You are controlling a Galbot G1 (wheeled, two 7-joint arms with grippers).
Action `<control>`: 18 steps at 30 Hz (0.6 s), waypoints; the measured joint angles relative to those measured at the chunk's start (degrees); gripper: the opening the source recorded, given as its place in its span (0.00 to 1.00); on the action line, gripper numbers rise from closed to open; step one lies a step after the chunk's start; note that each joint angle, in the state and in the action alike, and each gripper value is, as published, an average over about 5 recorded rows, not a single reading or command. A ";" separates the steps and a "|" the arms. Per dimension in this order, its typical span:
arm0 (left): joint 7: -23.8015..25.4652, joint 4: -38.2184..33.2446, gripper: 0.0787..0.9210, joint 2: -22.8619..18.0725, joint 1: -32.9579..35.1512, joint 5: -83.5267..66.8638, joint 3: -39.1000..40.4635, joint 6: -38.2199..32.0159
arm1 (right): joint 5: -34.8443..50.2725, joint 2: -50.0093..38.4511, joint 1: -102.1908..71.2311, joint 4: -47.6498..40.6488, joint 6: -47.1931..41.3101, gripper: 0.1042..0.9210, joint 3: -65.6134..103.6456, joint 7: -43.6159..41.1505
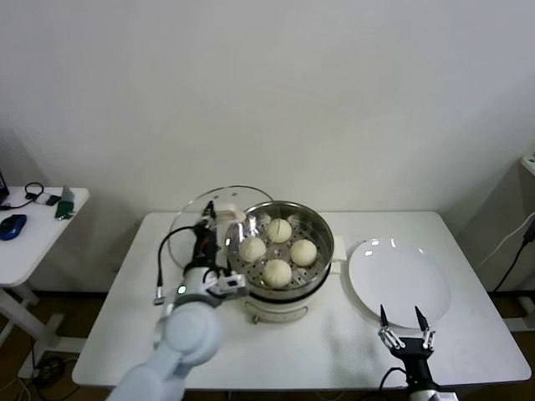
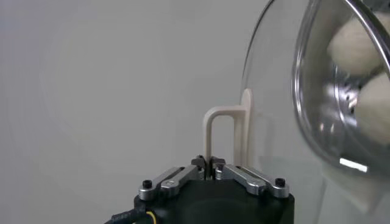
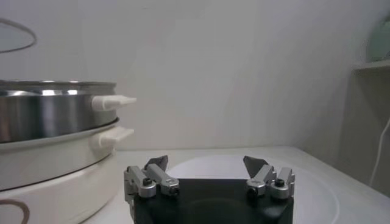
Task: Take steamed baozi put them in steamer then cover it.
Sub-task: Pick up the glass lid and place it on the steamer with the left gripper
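Your left end effector [image 2: 210, 163] is clamped on the cream-white bar handle [image 2: 226, 131] of the cover [image 1: 219, 207], its fingers pinched tight around one leg of that handle, so the cover is carried roughly flat. From that end effector, the clear glass disc lies roughly level below the fingertips, close to the steamer [image 1: 281, 248], which sits immediately to the end effector's right (in the head view the cover's metal rim shows behind and to the left of the steamer's rim, overlapping its far-left edge). You can see all four steamed baozi [image 1: 278, 251] lying inside the steamer on the perforated floor, close together in a diamond, none of them under the cover. The steamer rests on its white cooker base [image 1: 276, 308] at the middle of the white worktop [image 1: 125, 326], and the left arm reaches up to it from the near-left side. Your right end effector [image 1: 402, 318] hangs low at the near-right edge of the worktop with its fingers spread wide and nothing between them. Just ahead of its fingertips lies the white plate [image 1: 401, 280], bare, and beyond and to its left the steamer's side handles [image 3: 114, 101] stick out toward it, well apart from the fingers. A separate side table [image 1: 38, 225] with small items stands far off to the left.
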 measured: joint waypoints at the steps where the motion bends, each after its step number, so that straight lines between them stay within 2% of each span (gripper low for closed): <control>1: 0.49 0.51 0.08 -0.90 -0.49 1.08 0.90 0.21 | -0.02 -0.02 0.12 -0.15 0.06 0.88 -0.03 0.03; 9: 2.52 5.66 0.08 -8.50 -2.93 9.11 6.56 0.48 | 0.01 -0.14 0.76 -0.90 0.43 0.88 -0.11 0.17; 18: 2.73 11.69 0.08 -15.26 -4.08 14.75 8.91 0.47 | 0.70 -0.52 0.86 -1.73 0.95 0.88 0.17 0.18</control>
